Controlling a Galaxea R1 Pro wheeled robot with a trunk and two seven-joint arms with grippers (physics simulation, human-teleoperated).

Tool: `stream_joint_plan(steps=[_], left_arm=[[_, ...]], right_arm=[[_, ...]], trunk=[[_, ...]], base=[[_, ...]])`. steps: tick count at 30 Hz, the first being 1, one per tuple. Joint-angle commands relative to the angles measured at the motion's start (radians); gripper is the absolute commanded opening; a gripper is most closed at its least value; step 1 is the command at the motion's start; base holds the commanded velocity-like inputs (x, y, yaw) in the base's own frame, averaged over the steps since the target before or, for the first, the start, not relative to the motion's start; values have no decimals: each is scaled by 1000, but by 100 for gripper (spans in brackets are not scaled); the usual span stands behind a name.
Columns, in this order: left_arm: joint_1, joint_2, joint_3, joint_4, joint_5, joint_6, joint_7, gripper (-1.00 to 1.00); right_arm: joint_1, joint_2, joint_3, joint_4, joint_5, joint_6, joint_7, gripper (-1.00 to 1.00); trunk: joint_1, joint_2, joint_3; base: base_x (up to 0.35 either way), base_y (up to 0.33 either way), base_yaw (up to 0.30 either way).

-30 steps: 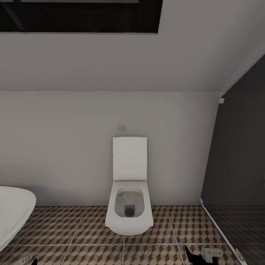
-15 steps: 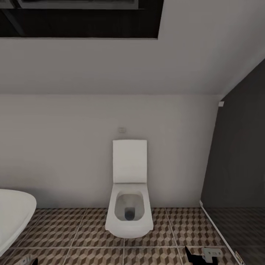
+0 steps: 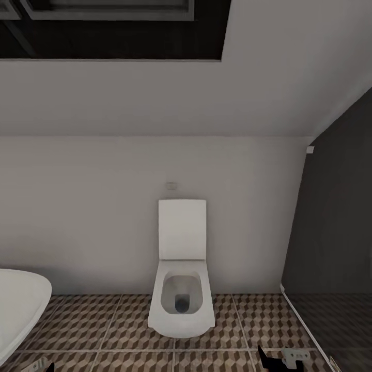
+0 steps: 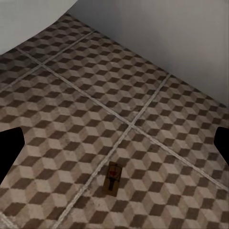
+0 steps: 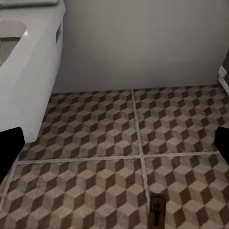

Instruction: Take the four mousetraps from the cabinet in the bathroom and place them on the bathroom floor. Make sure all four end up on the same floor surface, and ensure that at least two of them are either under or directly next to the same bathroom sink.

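White wall [image 3: 93, 217] runs across the back; a dark panel [image 3: 336, 217] closes the right side. Bathroom floor [image 3: 119, 325] of cube-pattern tiles lies open on both sides of the toilet [image 3: 181, 294], which stands against the wall with its lid up. A white basin rim [image 3: 18, 305] cuts in at left. Left gripper [image 4: 114, 148]: fingers spread wide, holding nothing. Right gripper [image 5: 117, 148]: likewise spread, holding nothing. One mousetrap [image 4: 112, 178] lies flat on open tile just beside a grout line; another mousetrap [image 5: 157, 208] lies flat near a grout line, well apart from the toilet.
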Motion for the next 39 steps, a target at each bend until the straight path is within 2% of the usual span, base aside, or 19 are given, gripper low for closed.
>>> stream_joint_plan(steps=[1,21,28,39], left_arm=[[-1,0,2,2,11,-1,-10,100],[-1,-1,2,3,12,-2,-11,100],[-1,-23,2,73,13,-4,-12,100],[-1,-60,2,99,12,-4,-12,100]], right_arm=[[-2,0,-9,4,5,-5,4,100],[-2,1,-9,4,4,-5,4,100],[-2,1,-9,4,4,-5,4,100],[-2,1,-9,4,4,-5,4,100]], trunk=[[0,-1,-1],[0,-1,-1],[0,-1,-1],[0,-1,-1]], base=[[0,0,0],[0,0,0],[0,0,0],[0,0,0]])
